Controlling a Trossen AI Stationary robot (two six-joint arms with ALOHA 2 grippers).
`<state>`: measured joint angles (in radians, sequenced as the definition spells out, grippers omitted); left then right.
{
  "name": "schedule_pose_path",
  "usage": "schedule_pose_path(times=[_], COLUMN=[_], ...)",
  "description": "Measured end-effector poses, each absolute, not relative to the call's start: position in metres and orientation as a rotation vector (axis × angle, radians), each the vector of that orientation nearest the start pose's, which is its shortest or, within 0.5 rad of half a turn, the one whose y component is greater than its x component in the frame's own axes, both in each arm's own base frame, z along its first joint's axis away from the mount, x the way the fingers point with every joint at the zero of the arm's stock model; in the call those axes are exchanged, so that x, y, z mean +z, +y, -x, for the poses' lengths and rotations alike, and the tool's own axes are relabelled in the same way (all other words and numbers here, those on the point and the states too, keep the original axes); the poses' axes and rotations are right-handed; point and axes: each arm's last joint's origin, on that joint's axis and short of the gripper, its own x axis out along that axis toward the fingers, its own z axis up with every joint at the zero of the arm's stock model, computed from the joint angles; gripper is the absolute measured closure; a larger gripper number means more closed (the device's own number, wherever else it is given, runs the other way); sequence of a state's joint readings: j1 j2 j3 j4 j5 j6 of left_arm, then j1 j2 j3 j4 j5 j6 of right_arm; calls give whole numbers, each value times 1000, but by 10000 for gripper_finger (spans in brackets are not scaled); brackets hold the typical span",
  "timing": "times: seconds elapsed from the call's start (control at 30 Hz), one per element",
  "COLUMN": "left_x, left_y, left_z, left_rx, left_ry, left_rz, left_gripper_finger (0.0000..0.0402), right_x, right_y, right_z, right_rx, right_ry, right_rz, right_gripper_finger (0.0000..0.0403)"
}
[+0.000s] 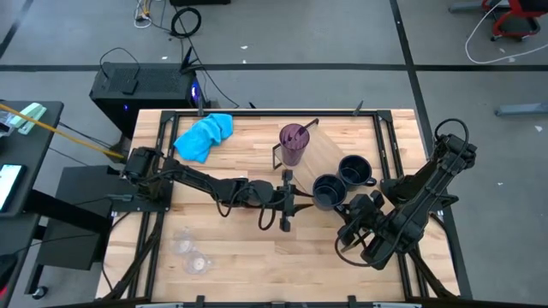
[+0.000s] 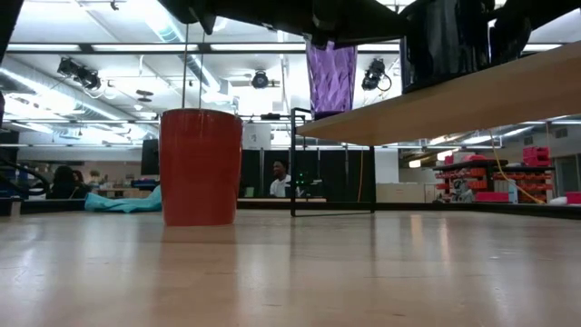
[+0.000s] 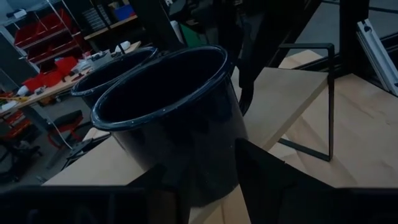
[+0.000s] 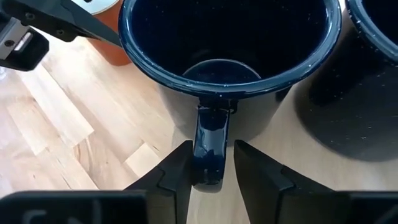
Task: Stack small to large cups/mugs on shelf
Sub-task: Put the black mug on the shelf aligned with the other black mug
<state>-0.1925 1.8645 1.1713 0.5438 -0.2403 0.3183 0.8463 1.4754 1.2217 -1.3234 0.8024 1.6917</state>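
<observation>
- Your right tool (image 4: 210, 163) sat at the near navy mug (image 1: 328, 190), its 2 fingers (image 4: 176, 171) narrowly spread on either side of the mug's handle (image 4: 208, 146); whether they pressed on the handle could not be told.
- That mug stood upright on the shelf (image 1: 321, 152), touching or just beside the second navy mug (image 1: 354, 170), which stood farther back and to the right.
- Your left tool (image 1: 287, 203) reached across the worktop (image 1: 257, 257) from the left and ended just beside the near navy mug's left side; in the left wrist view the mug (image 3: 174, 118) filled the space ahead of the 2 fingers (image 3: 264, 168), which stood apart, close to its wall, and contact could not be told.
- The purple tumbler (image 1: 294, 144) stood upright at the shelf's far left end, well apart from the 2 mugs.
- 2 clear glasses (image 1: 192, 255) rested on the worktop near its front left corner, off the shelf.
- In the low view a red-orange cup (image 2: 201, 166) stood upright on the worktop, to the left of the shelf's black wire leg (image 2: 295, 163).
- A blue cloth (image 1: 204, 135) lay crumpled at the worktop's far left.
</observation>
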Motion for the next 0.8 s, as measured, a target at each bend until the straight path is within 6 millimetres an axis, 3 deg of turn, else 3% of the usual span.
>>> schedule_pose_path(times=[0.8], left_x=[232], left_y=[-74], left_z=[-411], left_rx=[-4], left_ry=[149], left_rz=[-329], left_gripper_finger=[289], right_x=[275], right_y=[165], right_z=[-173], right_rx=[-814], right_ry=[738], right_rz=[-396], right_gripper_finger=[329])
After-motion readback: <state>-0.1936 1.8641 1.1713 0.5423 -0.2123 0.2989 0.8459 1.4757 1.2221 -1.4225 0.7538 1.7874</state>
